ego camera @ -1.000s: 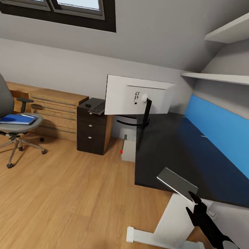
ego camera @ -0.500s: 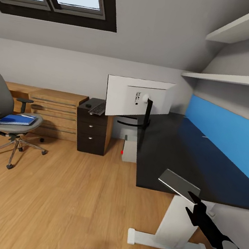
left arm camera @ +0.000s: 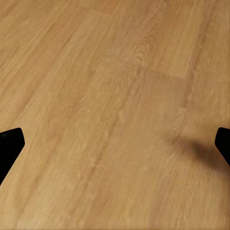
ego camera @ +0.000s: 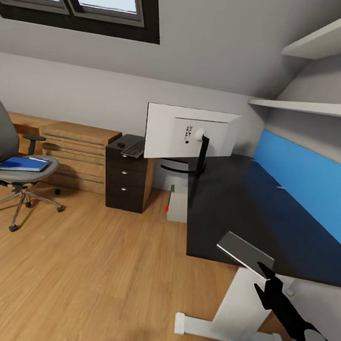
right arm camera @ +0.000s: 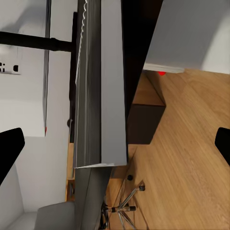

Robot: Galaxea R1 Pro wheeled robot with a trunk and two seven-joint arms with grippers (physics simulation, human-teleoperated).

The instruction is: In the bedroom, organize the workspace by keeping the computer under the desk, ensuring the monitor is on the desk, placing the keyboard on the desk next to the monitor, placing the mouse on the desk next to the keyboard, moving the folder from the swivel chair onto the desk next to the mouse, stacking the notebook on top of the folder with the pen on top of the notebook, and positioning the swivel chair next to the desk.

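2 arms belong to this robot, and the head view shows the right one rising from the lower right corner, forearm angled up and toward the table. Its right end effector meets the near corner of a flat grey notebook, which tilts over the table's front edge. How far the fingers are apart cannot be told from this view. The table top is dark, long and mostly bare, with a blue panel along the wall side and a white leg standing on the wood floor. The monitor stands at the table's far end, back toward the camera. The computer sits on the floor just under that far end. A dark drawer cabinet beside it carries the keyboard and mouse. The swivel chair stands well apart at left, a blue folder on its seat. Wide open floor lies between chair and table.

Left wrist view: the left end effector hangs over bare floor, its fingertips spread wide with nothing between them.

Right wrist view: the notebook runs edge-on between the dark fingertips, which sit far apart at the frame's sides; contact is not visible here.
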